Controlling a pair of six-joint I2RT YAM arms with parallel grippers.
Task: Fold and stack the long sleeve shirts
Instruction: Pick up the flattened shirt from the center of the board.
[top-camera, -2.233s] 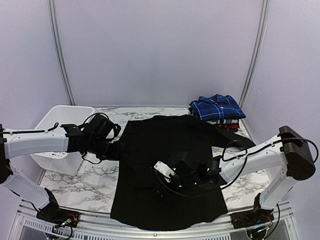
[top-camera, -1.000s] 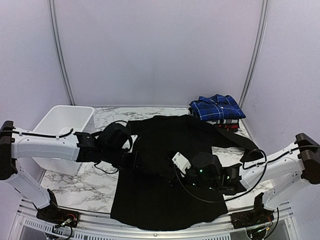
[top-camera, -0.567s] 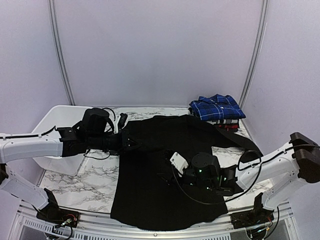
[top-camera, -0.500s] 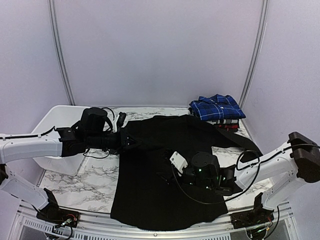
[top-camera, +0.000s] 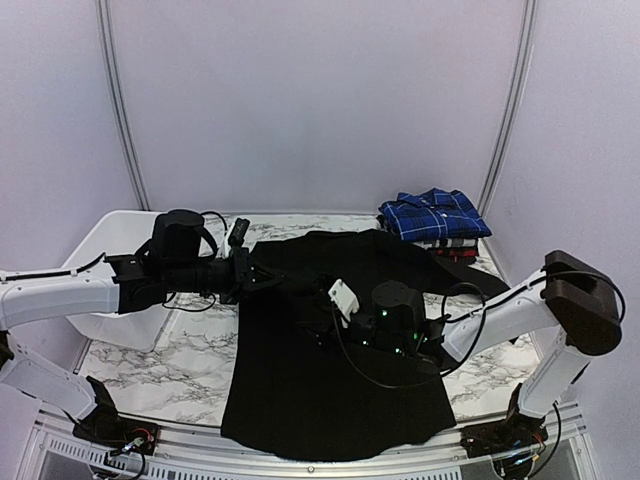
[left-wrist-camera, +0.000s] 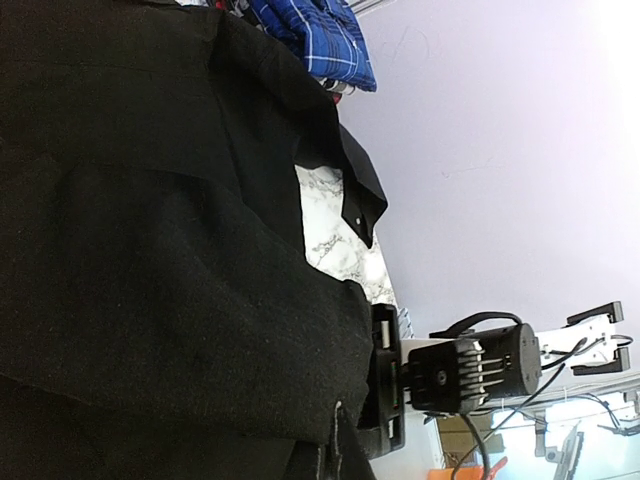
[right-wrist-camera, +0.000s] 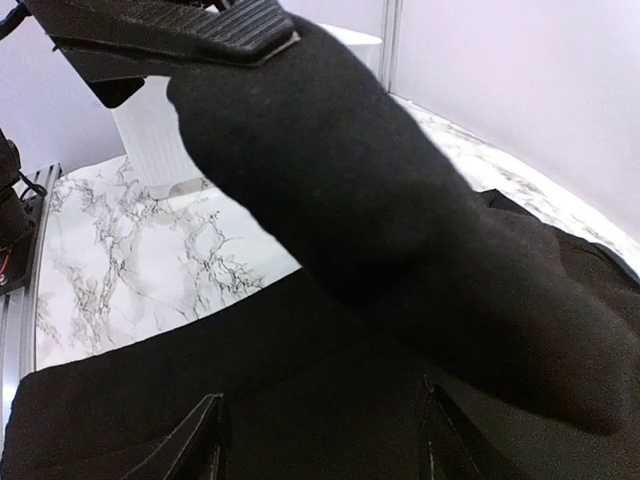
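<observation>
Black shirt (top-camera: 335, 350) lying on tabletop (top-camera: 190, 345); both grippers, left (top-camera: 262, 277) and right (top-camera: 320, 330), over it, only the left jaws gripping its cloth

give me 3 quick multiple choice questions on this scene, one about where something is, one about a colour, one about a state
1. Where is the stack of folded plaid shirts?
A. far right corner of the table
B. inside the basket
C. near edge, centre

2. What colour is the top shirt of that stack?
A. green
B. blue and white
C. yellow

3. What state is the black shirt in?
A. neatly folded on the stack
B. hanging off the table's left side
C. spread over the table, partly lifted by the left hand

Answers:
1. A, the stack sits at the back right, away from the white basket.
2. B, blue plaid shows on top.
3. C, cloth hangs from the left hand's fingers in the right wrist view.
</observation>
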